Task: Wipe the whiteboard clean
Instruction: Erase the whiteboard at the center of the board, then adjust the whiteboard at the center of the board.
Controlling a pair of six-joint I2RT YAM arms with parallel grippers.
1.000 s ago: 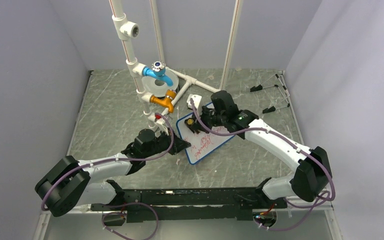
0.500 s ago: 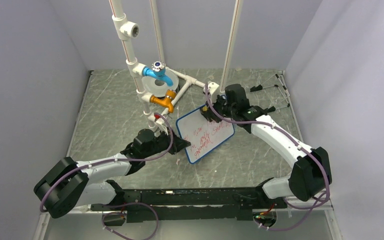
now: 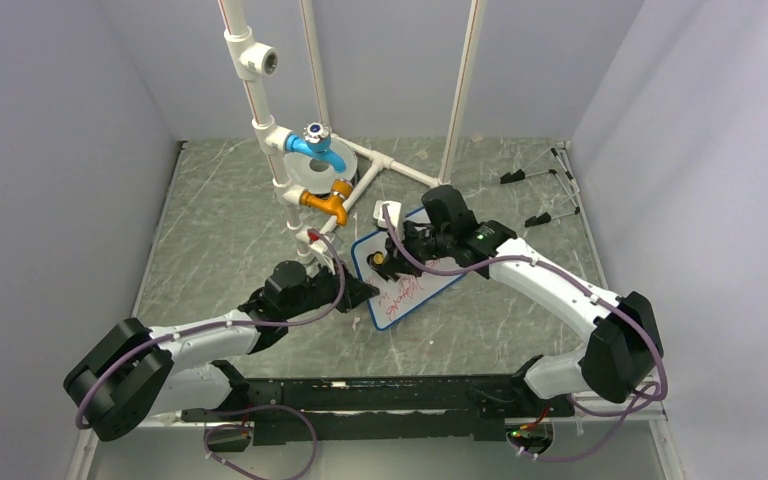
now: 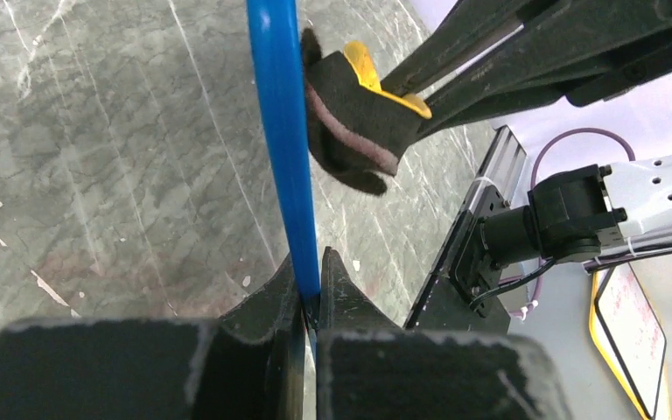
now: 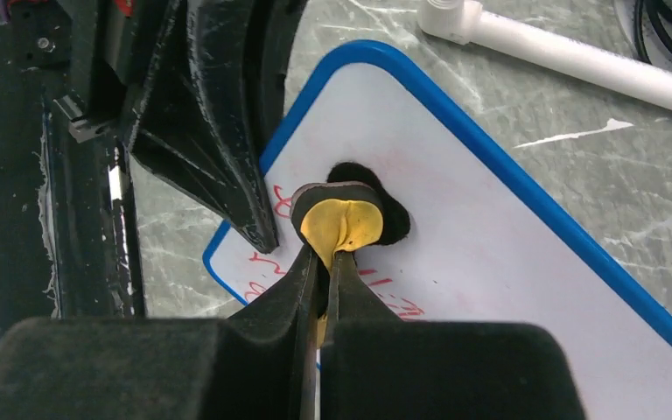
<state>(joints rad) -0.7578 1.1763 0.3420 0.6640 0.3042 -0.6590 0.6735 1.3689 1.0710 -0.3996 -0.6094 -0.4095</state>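
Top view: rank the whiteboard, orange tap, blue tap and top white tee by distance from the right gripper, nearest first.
1. Whiteboard: directly under the right gripper.
2. Orange tap: behind it, to the left.
3. Blue tap: farther back, beyond the orange one.
4. White tee: high on the upright pipe, far rear left.

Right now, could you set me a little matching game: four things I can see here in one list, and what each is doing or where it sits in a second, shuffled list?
Things:
1. left pincer
2. right pincer
3. whiteboard
4. blue tap

States or places:
A. on the white pipe frame at the back
B. shut on the yellow-backed eraser pad
C. clamped on the whiteboard's edge
D. part blank, part red writing

Pairs: 1-C, 2-B, 3-D, 4-A
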